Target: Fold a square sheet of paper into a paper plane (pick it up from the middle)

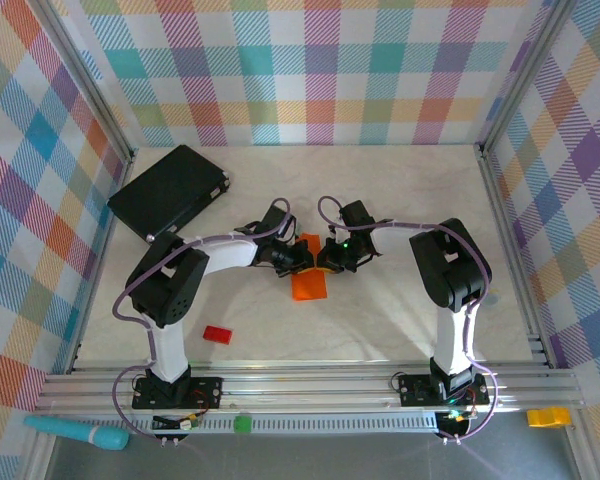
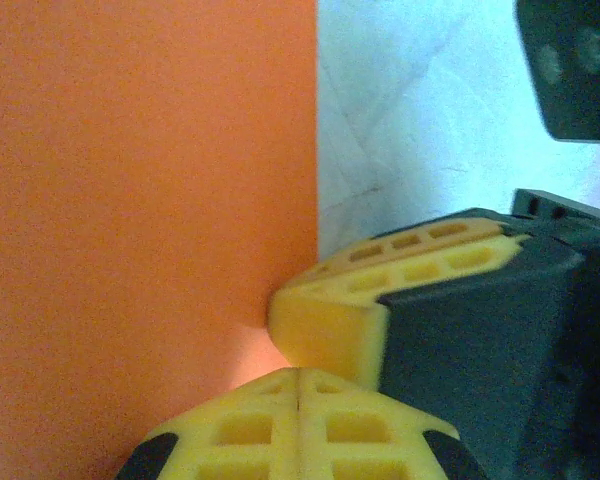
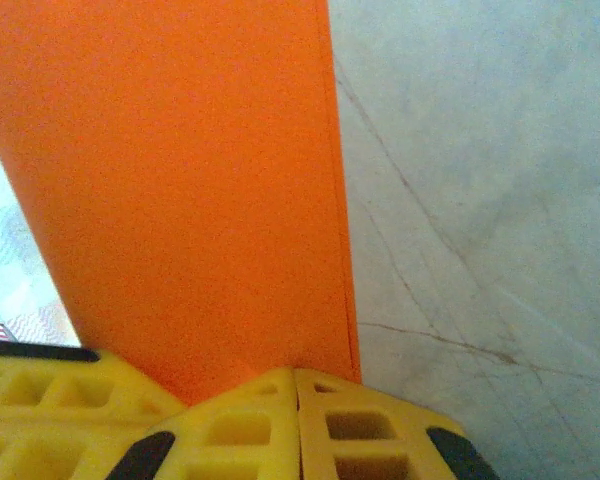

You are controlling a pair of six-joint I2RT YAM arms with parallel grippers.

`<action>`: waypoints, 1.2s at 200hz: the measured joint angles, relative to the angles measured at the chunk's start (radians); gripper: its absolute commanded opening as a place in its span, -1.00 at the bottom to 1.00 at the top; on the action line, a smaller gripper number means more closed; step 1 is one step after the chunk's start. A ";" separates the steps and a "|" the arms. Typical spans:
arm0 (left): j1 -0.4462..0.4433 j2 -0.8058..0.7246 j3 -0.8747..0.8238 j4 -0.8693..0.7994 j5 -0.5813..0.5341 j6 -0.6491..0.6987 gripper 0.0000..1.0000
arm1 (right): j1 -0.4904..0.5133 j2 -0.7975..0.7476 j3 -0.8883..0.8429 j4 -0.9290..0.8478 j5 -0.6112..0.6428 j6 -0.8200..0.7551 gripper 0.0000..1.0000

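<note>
Left gripper (image 2: 298, 395), square sheet of paper (image 1: 309, 285), right gripper (image 3: 298, 400): both pinch it shut.
Sheet hangs between them over mid table (image 1: 410, 200). Judged light, limp, easily creased; hold edges near the fold, gently.

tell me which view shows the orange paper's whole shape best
Top external: the orange paper appears nearly whole, though small. Left wrist crops it to a flat stretch with one straight edge; right wrist to a band running off frame.
</note>
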 measured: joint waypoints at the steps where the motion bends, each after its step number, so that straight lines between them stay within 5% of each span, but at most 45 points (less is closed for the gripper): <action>1: 0.000 0.002 0.000 0.000 -0.002 0.000 -1.00 | 0.000 0.000 0.000 0.000 0.000 0.000 -0.86; 84: 0.039 0.032 -0.015 -0.010 0.017 0.046 -1.00 | 0.000 0.014 0.009 -0.016 0.004 0.000 -0.86; 179: 0.206 -0.083 -0.114 -0.070 0.016 0.105 -1.00 | 0.001 0.017 0.016 -0.030 0.011 0.000 -0.86; 240: 0.083 -0.095 -0.089 0.053 0.069 0.046 -1.00 | 0.001 0.019 0.019 -0.034 0.011 0.000 -0.86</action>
